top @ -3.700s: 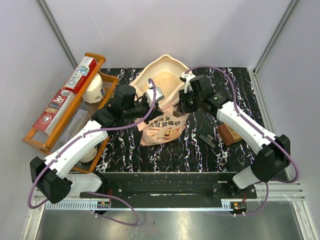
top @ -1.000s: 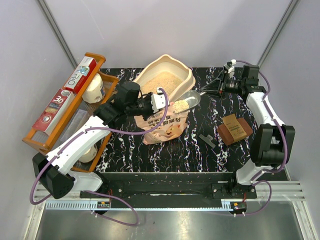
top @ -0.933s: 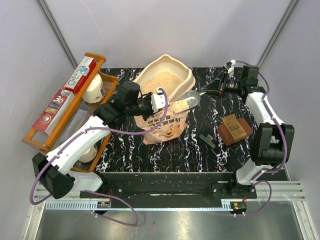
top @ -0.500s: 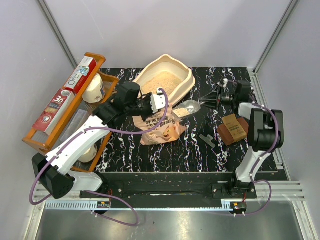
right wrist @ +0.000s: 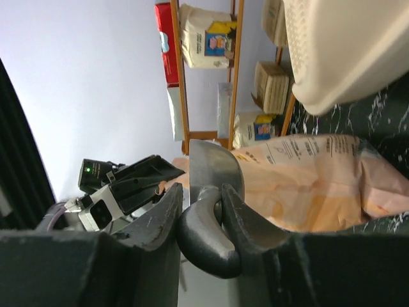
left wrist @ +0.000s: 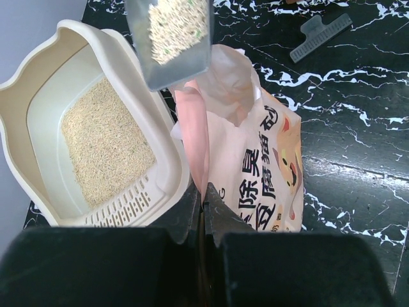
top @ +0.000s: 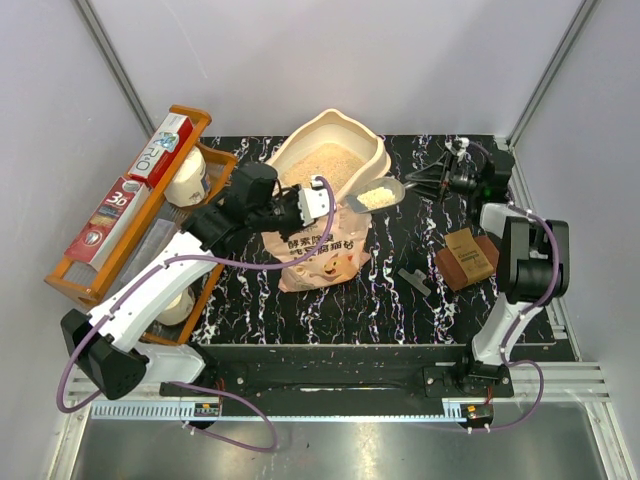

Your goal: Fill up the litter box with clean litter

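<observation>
Pinching the top edge of the pink bag [left wrist: 255, 185], the left gripper [left wrist: 203, 192] is closed tight on the film and props the mouth up. A slip there would likely let the bag slump and spill onto the table [top: 400, 300]. Just beyond, the right gripper [right wrist: 203, 214] clamps the handle of the grey scoop [top: 375, 195], which is loaded and hovering beside the right rim of the litter box [top: 300, 140]. Tipping it too early risks scattering granules outside the box. Clean litter [top: 325, 163] already covers part of the box floor, at the table's far centre.
</observation>
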Action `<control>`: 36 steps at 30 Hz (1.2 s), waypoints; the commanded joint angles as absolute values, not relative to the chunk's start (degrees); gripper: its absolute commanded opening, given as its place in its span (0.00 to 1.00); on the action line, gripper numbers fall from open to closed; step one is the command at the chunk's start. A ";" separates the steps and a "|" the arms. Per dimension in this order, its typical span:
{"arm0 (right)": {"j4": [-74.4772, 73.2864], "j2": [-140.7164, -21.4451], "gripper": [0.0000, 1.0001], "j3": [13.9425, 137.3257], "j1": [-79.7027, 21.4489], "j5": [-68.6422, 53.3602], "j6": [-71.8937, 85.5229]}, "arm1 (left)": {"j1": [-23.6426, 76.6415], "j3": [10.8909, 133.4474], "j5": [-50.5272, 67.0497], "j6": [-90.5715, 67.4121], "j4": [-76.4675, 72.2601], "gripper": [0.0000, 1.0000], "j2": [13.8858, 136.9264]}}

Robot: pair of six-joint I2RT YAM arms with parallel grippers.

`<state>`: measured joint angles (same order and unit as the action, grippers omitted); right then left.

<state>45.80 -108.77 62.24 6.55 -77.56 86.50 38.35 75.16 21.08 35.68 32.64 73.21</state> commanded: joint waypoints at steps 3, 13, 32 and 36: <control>25.42 -96.43 0.00 68.37 6.59 -67.96 69.37 | 38.50 75.15 21.62 36.65 28.21 0.00 68.38; 1.17 -96.59 0.00 84.89 3.44 -49.94 48.17 | 38.93 73.39 27.50 31.91 28.91 0.00 66.71; -18.37 -115.91 0.00 114.93 -16.17 -15.92 21.10 | 45.61 76.82 25.75 35.33 32.87 0.00 75.76; -18.19 -121.63 0.00 122.07 -18.54 -9.95 17.68 | 45.97 76.38 25.66 35.51 32.87 0.00 75.50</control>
<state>-20.51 -118.32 113.10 -16.51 -18.61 23.20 45.17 74.54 25.21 34.04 35.22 76.14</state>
